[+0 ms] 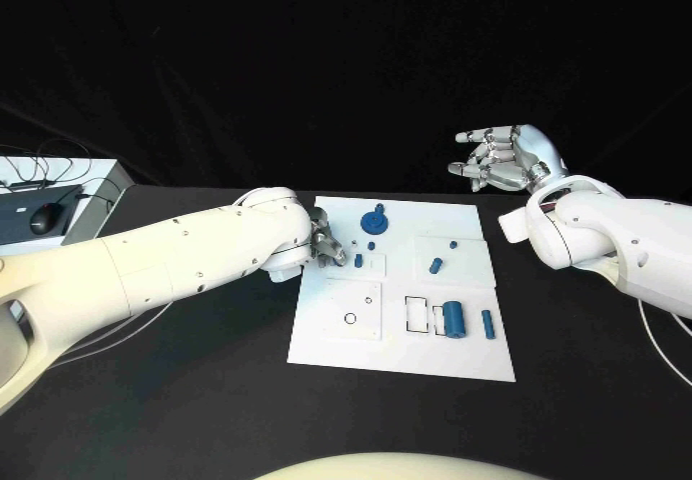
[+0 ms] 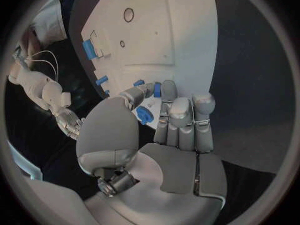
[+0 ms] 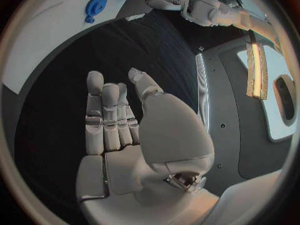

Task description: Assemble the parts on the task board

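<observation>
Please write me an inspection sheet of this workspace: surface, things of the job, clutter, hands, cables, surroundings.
Surface: black table, dark and matte.
Job's things: white rectangular task board in the middle of the table; blue gear-shaped part near its far edge; large blue cylinder part and thin blue peg near its right edge; other small blue parts between them.
Clutter: nothing seen on the table beside the board.
Hands: left hand is low over the board's left edge, its fingers by a small blue part; it most likely grips the part. Right hand is raised beyond the board, fingers apart, holding nothing.
Cables: thin white cables at far left.
Surroundings: white box with a black mouse at far left.
</observation>
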Robot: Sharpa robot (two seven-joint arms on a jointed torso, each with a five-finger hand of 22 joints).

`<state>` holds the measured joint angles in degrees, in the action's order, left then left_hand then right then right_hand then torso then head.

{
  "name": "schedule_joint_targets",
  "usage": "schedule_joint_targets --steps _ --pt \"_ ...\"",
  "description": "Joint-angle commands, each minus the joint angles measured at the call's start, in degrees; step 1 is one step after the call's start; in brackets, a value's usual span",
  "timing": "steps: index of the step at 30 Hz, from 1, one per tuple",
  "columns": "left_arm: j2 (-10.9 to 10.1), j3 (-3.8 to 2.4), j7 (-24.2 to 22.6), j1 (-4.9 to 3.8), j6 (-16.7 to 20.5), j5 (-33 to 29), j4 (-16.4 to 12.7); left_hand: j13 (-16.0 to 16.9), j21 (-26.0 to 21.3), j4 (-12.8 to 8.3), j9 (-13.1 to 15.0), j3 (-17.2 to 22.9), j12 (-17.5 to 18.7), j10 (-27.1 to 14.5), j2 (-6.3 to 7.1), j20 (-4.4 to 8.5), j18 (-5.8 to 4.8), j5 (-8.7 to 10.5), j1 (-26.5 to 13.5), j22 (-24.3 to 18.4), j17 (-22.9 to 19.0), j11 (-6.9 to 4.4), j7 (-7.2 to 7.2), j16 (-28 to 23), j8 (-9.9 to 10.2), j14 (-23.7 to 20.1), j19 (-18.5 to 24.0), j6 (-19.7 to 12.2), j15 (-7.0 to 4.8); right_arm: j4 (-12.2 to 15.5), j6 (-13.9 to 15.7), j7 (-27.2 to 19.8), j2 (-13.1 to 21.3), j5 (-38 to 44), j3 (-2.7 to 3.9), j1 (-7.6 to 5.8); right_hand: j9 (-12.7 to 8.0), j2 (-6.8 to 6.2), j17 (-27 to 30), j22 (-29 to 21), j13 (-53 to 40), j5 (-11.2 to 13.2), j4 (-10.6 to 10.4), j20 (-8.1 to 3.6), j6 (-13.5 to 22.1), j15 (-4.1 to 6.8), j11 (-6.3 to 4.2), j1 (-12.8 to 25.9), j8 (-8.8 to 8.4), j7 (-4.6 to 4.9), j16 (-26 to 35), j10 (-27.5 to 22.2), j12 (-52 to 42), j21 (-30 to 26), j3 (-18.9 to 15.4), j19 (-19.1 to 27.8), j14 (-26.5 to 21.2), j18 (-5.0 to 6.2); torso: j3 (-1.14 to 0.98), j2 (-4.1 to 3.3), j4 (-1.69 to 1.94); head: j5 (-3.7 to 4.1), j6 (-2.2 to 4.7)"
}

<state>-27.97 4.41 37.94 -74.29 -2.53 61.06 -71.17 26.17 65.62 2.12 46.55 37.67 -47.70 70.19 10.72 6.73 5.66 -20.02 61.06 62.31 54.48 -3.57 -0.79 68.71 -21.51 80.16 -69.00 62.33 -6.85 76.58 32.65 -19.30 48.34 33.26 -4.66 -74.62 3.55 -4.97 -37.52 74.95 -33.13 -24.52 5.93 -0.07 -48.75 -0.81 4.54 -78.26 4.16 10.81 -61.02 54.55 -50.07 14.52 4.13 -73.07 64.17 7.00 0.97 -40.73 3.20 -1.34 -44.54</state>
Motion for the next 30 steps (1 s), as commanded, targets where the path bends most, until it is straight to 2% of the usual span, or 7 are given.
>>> schedule_joint_targets --steps 1,10,20,25,30 --pt "0.04 0.05 -0.48 0.12 -1.55 -0.01 -0.20 -0.09 0.37 -4.39 6.10 4.70 -0.19 0.80 -0.20 0.01 -0.53 -0.20 0.59 0.05 0.05 -0.90 1.76 -0.19 -0.30 0.46 -0.38 2.26 -0.02 0.00 -0.81 -0.59 -0.02 0.08 0.04 -0.02 0.06 0.58 0.05 1.17 0.05 -0.22 0.30 0.04 -0.22 -0.01 0.04 0.01 0.16 0.36 -0.20 -0.47 -0.23 -0.26 0.12 -0.07 -0.56 0.87 0.01 -0.03 -0.01 -0.02 -0.06" --pt "0.06 0.04 -0.33 0.12 -2.36 0.02 -0.24 -0.14 0.39 -4.44 6.04 4.83 -0.21 0.80 -0.12 0.07 -0.60 -0.25 0.87 0.15 0.21 -0.92 1.76 -0.15 -0.36 0.47 -0.37 2.30 -0.02 -0.05 -1.01 -0.56 -0.05 0.08 0.04 -0.02 0.06 0.58 0.05 1.17 0.05 -0.22 0.30 0.04 -0.22 -0.01 0.04 0.01 0.16 0.36 -0.20 -0.47 -0.23 -0.26 0.12 -0.07 -0.56 0.87 0.03 -0.04 0.00 0.04 -0.14" --pt "0.05 -0.03 -0.33 0.10 -3.36 0.39 -0.38 -0.23 0.53 -4.19 5.78 5.19 -0.26 0.84 0.62 0.36 -0.90 -0.27 1.58 0.43 0.61 -0.94 1.77 0.00 -0.36 0.49 -0.38 2.50 -0.04 -0.12 -1.23 -0.48 -0.05 0.08 0.04 -0.02 0.06 0.58 0.05 1.17 0.05 -0.22 0.30 0.04 -0.22 -0.01 0.04 0.01 0.16 0.36 -0.20 -0.47 -0.23 -0.26 0.12 -0.07 -0.56 0.87 0.02 -0.07 -0.01 0.30 -0.18" --pt "0.30 -0.04 -0.33 0.10 -3.29 0.14 -0.28 -0.32 0.39 -3.40 5.66 4.81 -0.21 0.97 0.79 0.33 -0.90 -0.14 1.76 0.43 0.75 -0.97 1.84 -0.06 -0.34 0.50 -0.34 2.56 -0.06 -0.12 -1.27 -0.42 -0.05 0.09 0.04 -0.02 0.06 0.58 0.05 1.17 0.05 -0.22 0.30 0.04 -0.22 -0.01 0.04 0.01 0.16 0.36 -0.20 -0.47 -0.23 -0.26 0.12 -0.07 -0.56 0.87 -0.03 -0.02 0.01 0.33 -0.23" --pt "0.49 -0.05 -0.16 0.09 -3.31 -0.44 0.06 -0.31 0.18 -2.35 5.57 2.62 -0.25 1.21 0.34 0.29 -0.94 0.05 1.76 0.40 1.00 -1.10 2.18 -0.02 -0.47 0.57 -0.42 2.82 -0.11 -0.10 -1.28 -0.39 -0.02 0.10 0.04 -0.02 0.05 0.72 0.15 1.17 0.14 -0.30 0.54 0.04 -0.09 -0.01 0.05 -0.02 0.14 0.38 -0.24 -0.51 -0.22 -0.23 0.01 -0.02 -0.60 0.87 -0.05 -0.01 0.00 0.40 -0.22"
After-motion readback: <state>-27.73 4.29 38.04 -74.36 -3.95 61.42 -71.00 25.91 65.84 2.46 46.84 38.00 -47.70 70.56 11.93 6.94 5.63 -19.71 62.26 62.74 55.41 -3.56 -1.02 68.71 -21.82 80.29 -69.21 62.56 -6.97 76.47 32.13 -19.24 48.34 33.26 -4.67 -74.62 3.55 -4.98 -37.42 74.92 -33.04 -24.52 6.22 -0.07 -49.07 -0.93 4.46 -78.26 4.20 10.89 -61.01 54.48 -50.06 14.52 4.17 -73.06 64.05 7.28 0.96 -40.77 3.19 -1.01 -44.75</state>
